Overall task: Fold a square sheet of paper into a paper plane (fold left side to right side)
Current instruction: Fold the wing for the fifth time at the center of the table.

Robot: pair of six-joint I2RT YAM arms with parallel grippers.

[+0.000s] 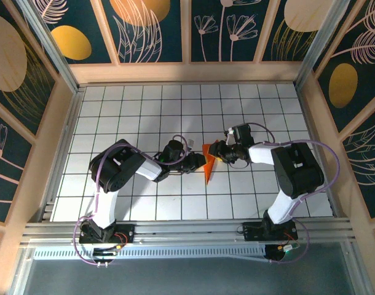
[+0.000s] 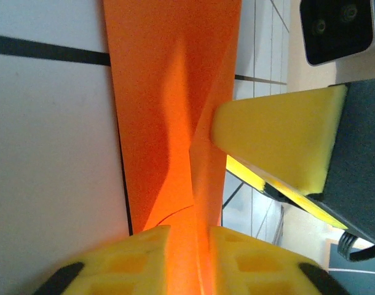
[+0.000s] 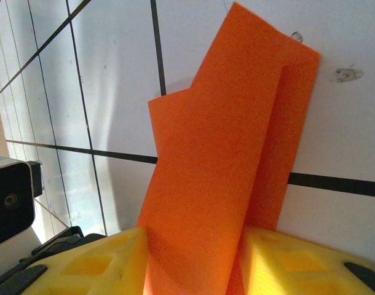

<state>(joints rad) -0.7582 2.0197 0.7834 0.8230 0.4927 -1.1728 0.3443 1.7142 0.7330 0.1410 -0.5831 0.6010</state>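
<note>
Pinching orange paper between left fingers

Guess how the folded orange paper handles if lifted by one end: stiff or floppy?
Probably floppy across its flat panels: the folded orange paper bows and ripples above the left fingers. Likely stiffer along the crease, where layers overlap. Looks thin and light, so a push would probably buckle it rather than slide it whole.
</note>
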